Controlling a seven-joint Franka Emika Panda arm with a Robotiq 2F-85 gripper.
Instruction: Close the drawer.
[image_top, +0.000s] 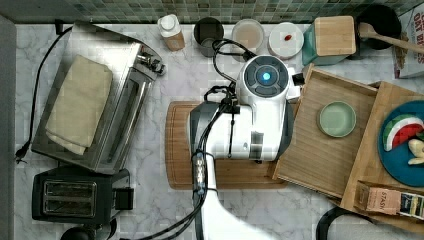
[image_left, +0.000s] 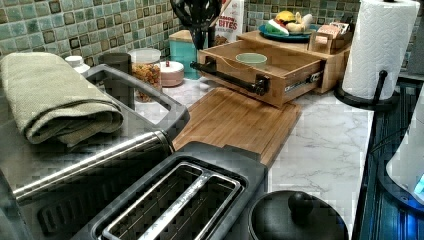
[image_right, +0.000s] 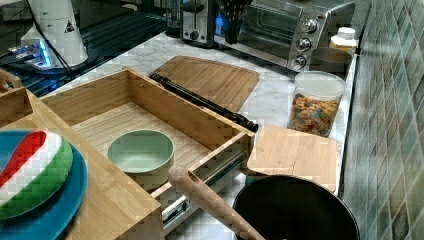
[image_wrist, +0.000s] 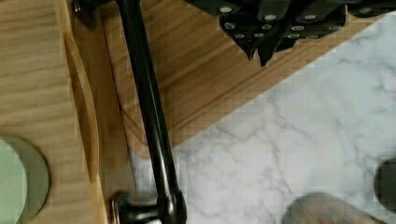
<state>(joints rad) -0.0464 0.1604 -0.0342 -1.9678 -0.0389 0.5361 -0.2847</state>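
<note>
None of the closing looks done: the drawer (image_right: 150, 117) stands pulled fully out with a green bowl (image_right: 141, 152) inside, its black handle (image_wrist: 148, 107) just beside the jaws (image_wrist: 258, 52), which hang pressed together above the cutting board (image_wrist: 201, 70), touching nothing.

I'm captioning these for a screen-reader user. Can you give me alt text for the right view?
A light-wood drawer stands pulled out over a marble counter, a pale green bowl inside it and a long black bar handle across its front. Beyond the handle lies a brown cutting board; a jar of cereal stands by the tiled wall.
</note>
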